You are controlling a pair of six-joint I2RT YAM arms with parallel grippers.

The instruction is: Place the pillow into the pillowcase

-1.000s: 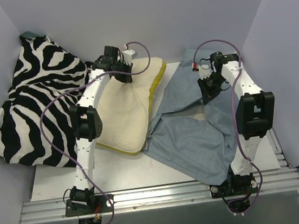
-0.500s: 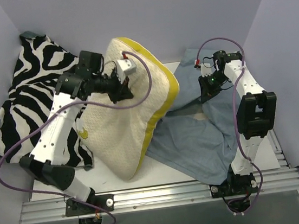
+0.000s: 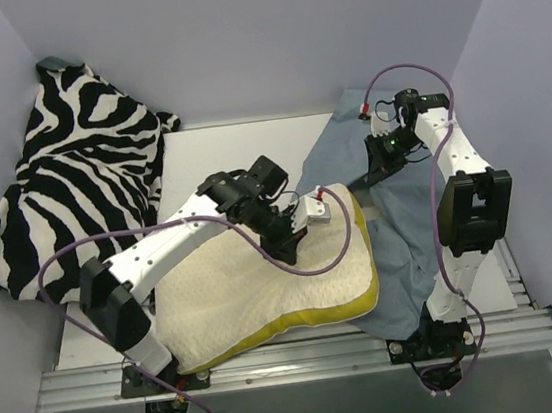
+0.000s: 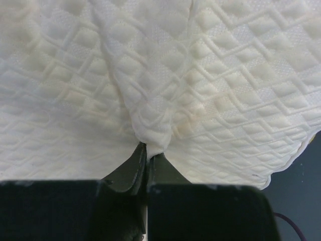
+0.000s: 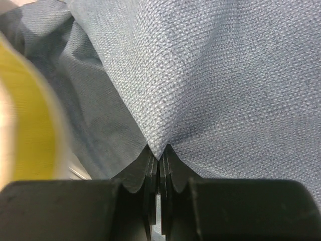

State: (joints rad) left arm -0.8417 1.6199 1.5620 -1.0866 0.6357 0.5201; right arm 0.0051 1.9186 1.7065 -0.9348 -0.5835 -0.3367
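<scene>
left tool (image 4: 147,156) pinching a fold of the pillow (image 3: 258,304) | pillow sits just left of the pillowcase (image 3: 402,246), overlapping its edge | right tool (image 5: 159,156) clamped tight on pillowcase cloth

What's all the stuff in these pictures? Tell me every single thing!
pillow: one, cream with a yellow edge, near side of the table, its right end over the pillowcase
pillowcase: one, grey-blue, right side of the table
zebra cloth: one, black and white, heaped at the far left
table: one, white, under it all
rail: one, silver, near edge
left arm and right arm: two, white and black with purple cables, based at the rail
left gripper: one, black, shut on a pinch of the pillow
right gripper: one, black, shut on a fold of the pillowcase
</scene>
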